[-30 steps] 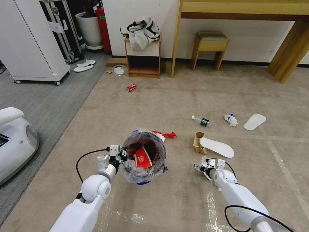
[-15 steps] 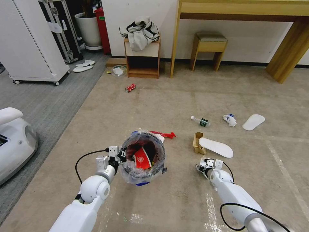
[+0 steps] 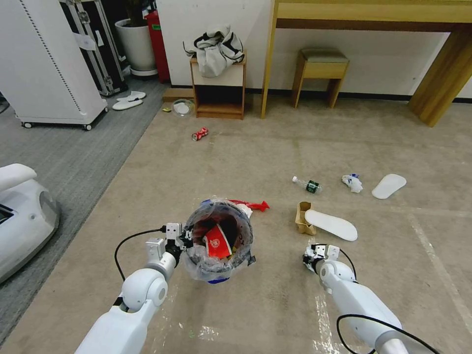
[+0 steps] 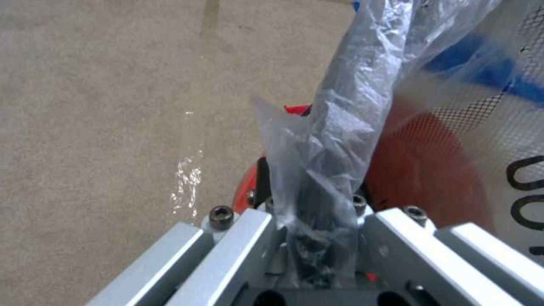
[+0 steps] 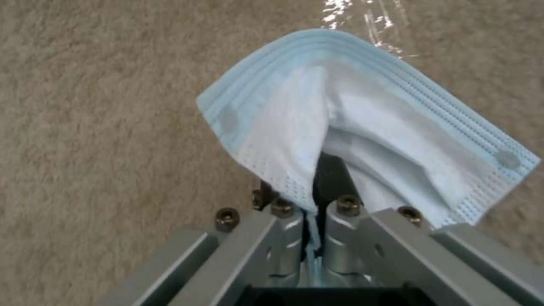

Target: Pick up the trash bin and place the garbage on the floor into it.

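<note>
Head view first: my left gripper [image 3: 186, 239] is clamped on the rim of the trash bin [image 3: 219, 239], pinching the crinkled plastic liner [image 4: 334, 127] along with it, and the bin hangs off the floor [image 3: 236, 162] in front of me. Inside it I can see a red wrapper [image 3: 216, 243] already sitting against the dark wall. Over on my right, my right gripper [image 3: 310, 255] is low above the carpet, fingers closed tight on a light blue face mask [image 5: 363, 127]; the right wrist view shows the mask folded and bunched, pleats fanning out over the beige pile. Garbage lies scattered ahead: a red wrapper [image 3: 251, 204] just beyond the bin, a brown carton [image 3: 304, 219] touching a flat white slipper [image 3: 331, 224], a green-label bottle [image 3: 308, 185], a crumpled tissue [image 3: 352, 182], another slipper [image 3: 389, 186] farther right, and a crushed red can [image 3: 199, 133] well up near the small wooden cabinet [image 3: 219, 88].
</note>
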### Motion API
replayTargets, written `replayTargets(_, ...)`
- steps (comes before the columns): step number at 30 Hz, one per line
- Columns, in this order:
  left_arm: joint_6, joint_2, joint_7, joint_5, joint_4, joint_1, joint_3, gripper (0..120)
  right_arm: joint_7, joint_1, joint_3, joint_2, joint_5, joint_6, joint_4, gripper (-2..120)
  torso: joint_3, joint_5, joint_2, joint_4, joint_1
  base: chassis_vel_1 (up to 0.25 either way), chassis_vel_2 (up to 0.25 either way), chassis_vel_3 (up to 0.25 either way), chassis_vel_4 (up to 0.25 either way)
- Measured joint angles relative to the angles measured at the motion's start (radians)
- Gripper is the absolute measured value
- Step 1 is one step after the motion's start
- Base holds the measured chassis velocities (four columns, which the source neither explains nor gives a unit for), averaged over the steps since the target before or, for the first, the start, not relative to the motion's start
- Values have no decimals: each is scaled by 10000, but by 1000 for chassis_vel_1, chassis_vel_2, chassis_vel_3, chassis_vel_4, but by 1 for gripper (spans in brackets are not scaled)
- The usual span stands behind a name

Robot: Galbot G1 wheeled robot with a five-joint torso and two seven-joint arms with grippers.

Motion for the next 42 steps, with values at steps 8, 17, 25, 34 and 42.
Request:
replayTargets(8,6,-14,-46,6,-100,-54,119,1,566,-774,146,-710,544,-286,1558,0,-1,-3,0,-2,1,0,0,0,0)
replayTargets(17,42,-10,-83,7,-171,-53,219,1,1031,-1472,381,-1775,1043,-424,3168,0,-2,-6,1,-4,1,0,0,0,0)
replayTargets(25,61,159,-89,-2,-327,66,249,1,1275,-2339,1008,-2788,1644,-580,5445,0,-2,-6,1,-1,1,0,0,0,0)
replayTargets(34,72,307,-63,-94,-436,95,397,1,854,-3305,1897,-3512,1794,-479,7687,0,-2,-7,1,-4,1,0,0,0,0)
replayTargets(42,102,510,59,-314,-808,166,681,1,658,-4165,2883,-4625,2224,-446,10306,0,-3,-7,2,-6,0,0,0,0,0)
